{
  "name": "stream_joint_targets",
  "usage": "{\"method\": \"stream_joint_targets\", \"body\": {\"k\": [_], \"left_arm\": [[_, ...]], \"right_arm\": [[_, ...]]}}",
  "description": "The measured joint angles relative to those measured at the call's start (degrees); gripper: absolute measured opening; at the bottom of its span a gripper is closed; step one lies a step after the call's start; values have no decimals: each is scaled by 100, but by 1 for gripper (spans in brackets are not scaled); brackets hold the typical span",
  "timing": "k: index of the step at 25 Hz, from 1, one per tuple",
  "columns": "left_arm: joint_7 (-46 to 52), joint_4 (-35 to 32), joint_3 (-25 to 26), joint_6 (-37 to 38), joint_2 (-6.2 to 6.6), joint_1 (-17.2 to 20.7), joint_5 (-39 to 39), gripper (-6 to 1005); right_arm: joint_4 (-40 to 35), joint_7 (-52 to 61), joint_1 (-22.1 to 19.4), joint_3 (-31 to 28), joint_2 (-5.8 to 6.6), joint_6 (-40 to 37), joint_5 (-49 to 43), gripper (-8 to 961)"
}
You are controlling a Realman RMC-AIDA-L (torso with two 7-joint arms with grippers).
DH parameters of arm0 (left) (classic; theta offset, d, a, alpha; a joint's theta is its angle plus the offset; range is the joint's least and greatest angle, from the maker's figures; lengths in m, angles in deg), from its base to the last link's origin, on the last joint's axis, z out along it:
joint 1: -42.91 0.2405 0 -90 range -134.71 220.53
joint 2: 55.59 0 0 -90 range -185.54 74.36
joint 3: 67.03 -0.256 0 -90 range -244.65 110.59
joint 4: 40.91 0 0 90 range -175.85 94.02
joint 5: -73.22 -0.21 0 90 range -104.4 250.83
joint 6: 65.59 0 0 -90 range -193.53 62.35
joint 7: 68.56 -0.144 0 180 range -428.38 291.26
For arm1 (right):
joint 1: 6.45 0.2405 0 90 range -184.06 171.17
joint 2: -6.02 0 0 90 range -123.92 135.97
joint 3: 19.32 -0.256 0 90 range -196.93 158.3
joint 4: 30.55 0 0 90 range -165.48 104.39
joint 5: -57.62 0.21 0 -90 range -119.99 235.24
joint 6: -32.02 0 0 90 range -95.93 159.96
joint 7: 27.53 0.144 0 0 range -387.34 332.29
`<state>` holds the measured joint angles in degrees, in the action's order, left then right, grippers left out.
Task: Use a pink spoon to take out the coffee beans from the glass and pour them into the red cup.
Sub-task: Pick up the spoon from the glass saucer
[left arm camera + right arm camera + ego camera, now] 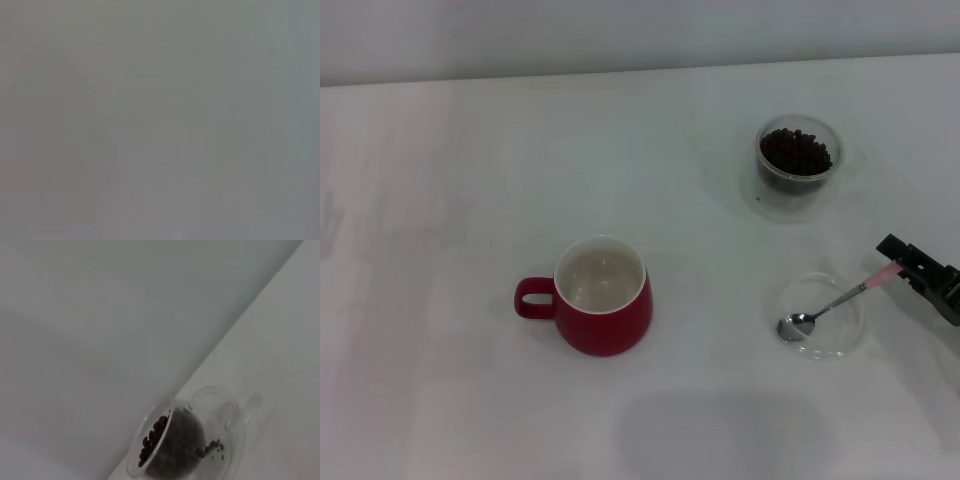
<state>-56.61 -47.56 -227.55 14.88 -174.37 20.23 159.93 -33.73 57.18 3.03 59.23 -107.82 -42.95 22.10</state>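
The task is only starting: the right gripper is part open at the pink spoon over the dish, the beans all in the glass, the red cup empty.

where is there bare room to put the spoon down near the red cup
Bare table lies left of the red cup, past its handle, and between cup and glass. It is crowded at the right, where the spoon lies on the dish by the right hand.
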Motion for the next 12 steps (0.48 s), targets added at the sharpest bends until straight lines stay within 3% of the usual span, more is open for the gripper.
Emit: {"method": "stream_joint_targets", "body": {"k": [12], "left_arm": [[0, 21, -6, 4, 4, 5, -6, 891]], "right_arm": [[2, -16, -27, 1, -6, -14, -5, 476]]}}
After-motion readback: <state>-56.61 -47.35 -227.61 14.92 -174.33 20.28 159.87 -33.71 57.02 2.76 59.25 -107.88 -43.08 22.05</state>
